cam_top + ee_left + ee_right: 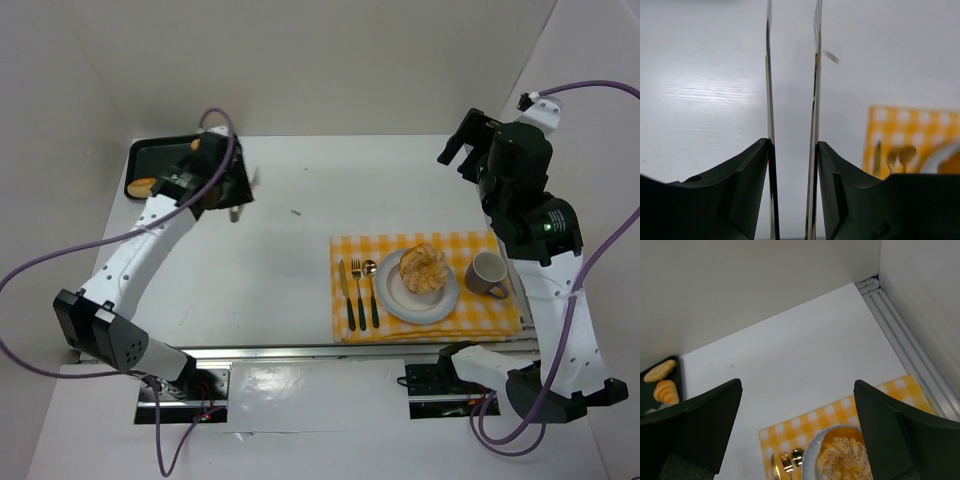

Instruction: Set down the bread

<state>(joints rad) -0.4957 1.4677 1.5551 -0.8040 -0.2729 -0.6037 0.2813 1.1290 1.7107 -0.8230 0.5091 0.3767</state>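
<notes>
A round seeded bread (424,268) lies on the white plate (396,300) on the yellow checked placemat (500,320); it also shows in the right wrist view (845,460). My left gripper (234,190) is over the bare table just right of the black tray (140,152). It holds metal tongs (769,75), whose two blades stand apart with nothing between them. My right gripper (460,150) is open and empty, raised above the table's back right, behind the plate.
Three more bread rolls (143,186) (197,146) lie in the black tray. A knife, fork (357,290) and spoon lie on the mat left of the plate. A grey cup (488,275) stands to its right. White walls enclose the table.
</notes>
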